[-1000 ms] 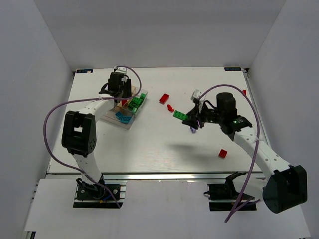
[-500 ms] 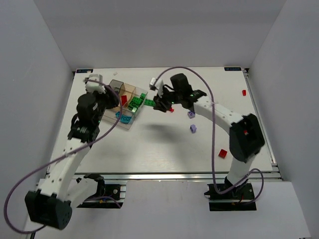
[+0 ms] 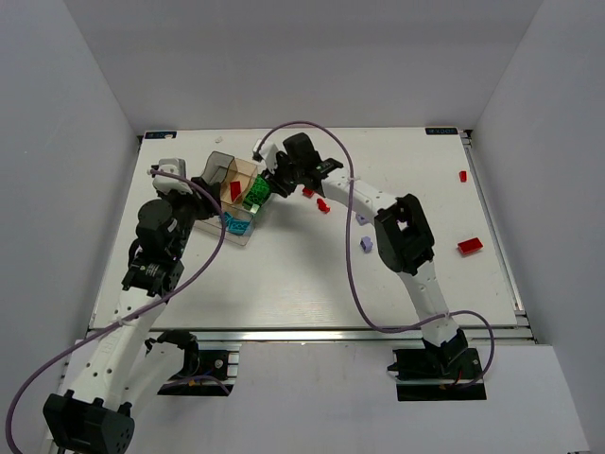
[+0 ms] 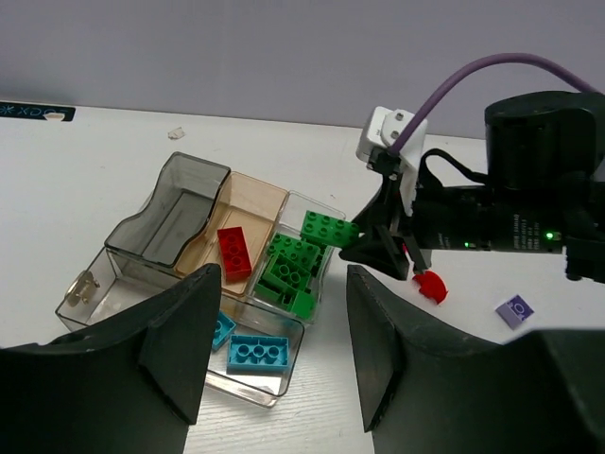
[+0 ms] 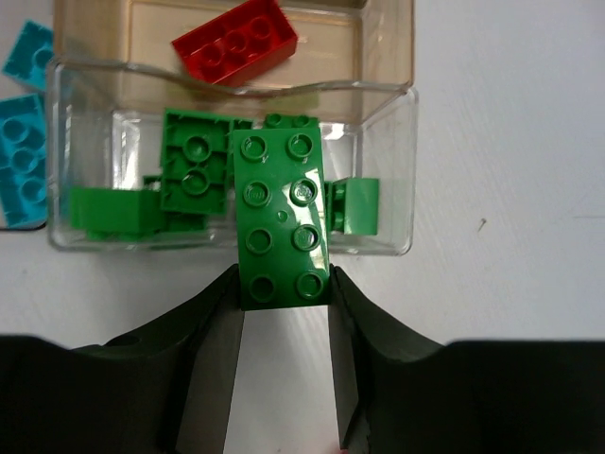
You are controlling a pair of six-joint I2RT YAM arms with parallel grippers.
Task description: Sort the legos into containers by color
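Right gripper (image 5: 284, 284): clamped on one end of a green brick (image 5: 284, 222), a finger on each long side.
Held green brick: studs up, level, its free end reaching over the wall of the clear compartment. It hangs above the rim and is not yet among the green bricks (image 5: 197, 170) lying inside.
Left gripper (image 4: 282, 284): fingers apart with nothing between them, hovering back from the tray (image 4: 198, 165) and facing it.
Tray: a red brick (image 4: 233, 253) lies in the brownish compartment next to the green one. Cyan bricks (image 4: 257, 351) lie in the clear part nearest the left gripper.
Loose on the table: two small red bricks (image 3: 308, 192) just beside the right arm, two purple bricks (image 3: 366, 244) under its forearm, a red brick (image 3: 470, 246) well to the right, and a tiny red one (image 3: 462, 175) near the right edge.
Change, right arm: half a second ago its gripper was short of the tray, by the small red bricks. It now stands at the tray's edge, and the elbow has swung in toward the middle of the table.
Change, left arm: a second ago its gripper was right over the tray. It has since pulled back toward the near left.
Change, loose bricks: a red brick lay near the front right before. It is now hidden under the right arm.
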